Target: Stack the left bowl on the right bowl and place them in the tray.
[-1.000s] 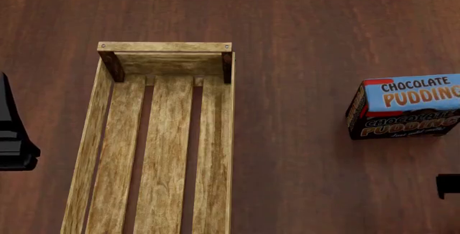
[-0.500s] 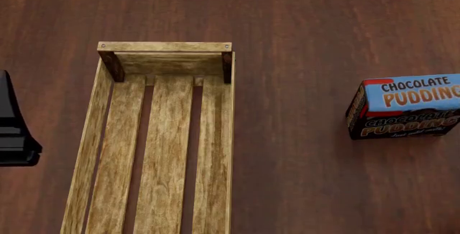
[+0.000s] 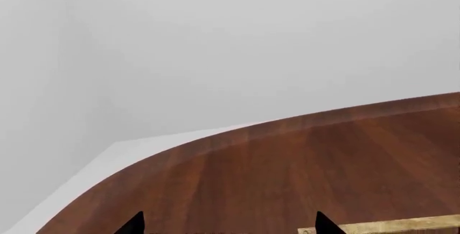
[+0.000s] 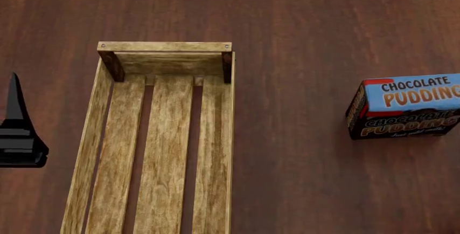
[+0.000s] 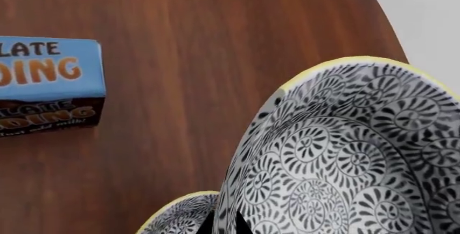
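My left pincer [image 4: 16,131] has drifted a little inward toward the tray [image 4: 88,137] over the last second, its tips spread apart and holding nothing, hanging just beside the tray's left plank. My right arm, which showed at the head view's lower right edge a second ago, has slipped out of that view. Its wrist camera shows a patterned bowl [image 5: 345,153] tilted up close to the lens, with a second bowl's rim [image 5: 183,215] below it; I cannot tell whether my right pincer grips it. The pudding box [image 4: 406,106] sits well apart from the empty tray. I judge the stacking is underway.
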Motion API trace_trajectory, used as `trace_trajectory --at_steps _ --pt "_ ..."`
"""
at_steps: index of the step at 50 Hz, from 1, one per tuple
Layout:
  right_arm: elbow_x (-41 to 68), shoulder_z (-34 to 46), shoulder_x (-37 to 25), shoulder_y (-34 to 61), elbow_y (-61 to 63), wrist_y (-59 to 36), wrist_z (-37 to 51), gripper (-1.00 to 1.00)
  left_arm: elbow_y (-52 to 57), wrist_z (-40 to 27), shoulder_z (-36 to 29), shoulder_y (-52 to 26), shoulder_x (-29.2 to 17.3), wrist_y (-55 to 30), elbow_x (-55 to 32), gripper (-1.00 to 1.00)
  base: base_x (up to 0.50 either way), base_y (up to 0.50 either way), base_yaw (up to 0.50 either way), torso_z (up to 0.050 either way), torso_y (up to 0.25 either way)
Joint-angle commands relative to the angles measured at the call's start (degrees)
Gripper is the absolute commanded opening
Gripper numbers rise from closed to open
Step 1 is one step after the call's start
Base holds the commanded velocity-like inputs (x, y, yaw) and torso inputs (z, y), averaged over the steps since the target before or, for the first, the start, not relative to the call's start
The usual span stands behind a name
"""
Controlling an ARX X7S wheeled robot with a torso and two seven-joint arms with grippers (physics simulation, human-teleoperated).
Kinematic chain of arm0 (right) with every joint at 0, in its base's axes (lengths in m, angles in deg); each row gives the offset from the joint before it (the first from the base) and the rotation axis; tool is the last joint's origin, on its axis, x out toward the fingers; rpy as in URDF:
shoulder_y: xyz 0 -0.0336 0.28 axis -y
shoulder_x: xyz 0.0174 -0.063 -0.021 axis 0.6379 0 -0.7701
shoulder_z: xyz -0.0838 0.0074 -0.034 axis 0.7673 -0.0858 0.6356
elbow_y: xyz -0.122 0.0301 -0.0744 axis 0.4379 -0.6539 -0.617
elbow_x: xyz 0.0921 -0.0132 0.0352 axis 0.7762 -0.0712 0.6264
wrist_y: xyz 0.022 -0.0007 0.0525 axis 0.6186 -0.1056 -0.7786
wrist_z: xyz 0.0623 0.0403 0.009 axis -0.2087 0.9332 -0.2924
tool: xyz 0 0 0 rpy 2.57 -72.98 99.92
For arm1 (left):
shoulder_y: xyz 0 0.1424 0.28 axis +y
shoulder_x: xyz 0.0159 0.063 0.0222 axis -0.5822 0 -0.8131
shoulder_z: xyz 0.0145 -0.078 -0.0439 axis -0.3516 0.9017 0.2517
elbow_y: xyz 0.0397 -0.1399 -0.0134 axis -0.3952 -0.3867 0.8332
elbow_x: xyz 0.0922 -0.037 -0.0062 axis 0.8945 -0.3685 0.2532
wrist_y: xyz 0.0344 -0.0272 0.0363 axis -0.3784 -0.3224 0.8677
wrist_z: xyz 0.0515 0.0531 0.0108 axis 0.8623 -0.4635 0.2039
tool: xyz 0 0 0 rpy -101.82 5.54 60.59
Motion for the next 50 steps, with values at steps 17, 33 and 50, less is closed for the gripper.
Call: trace_trajectory --at_steps 17,33,50 --pt "1.1 -5.5 -0.5 -12.2 -0.5 6.0 0.5 -1.00 0.2 -0.3 -0.8 0.0 -0.2 -0.4 -0.1 1.00 0.00 0.00 0.00 0.000 0.001" --pt "-3.1 -3.6 0.6 -15.1 -3.1 10.4 -3.9 -1.00 -0.6 -0.7 -1.4 -0.2 -0.1 0.0 0.4 1.00 0.00 0.00 0.00 0.000 0.000" --pt "-5.6 -2.6 2.6 -17.6 -5.6 14.6 -7.1 -1.00 -1.2 -0.6 -1.9 0.0 -0.3 0.6 0.5 1.00 0.00 0.00 0.00 0.000 0.000"
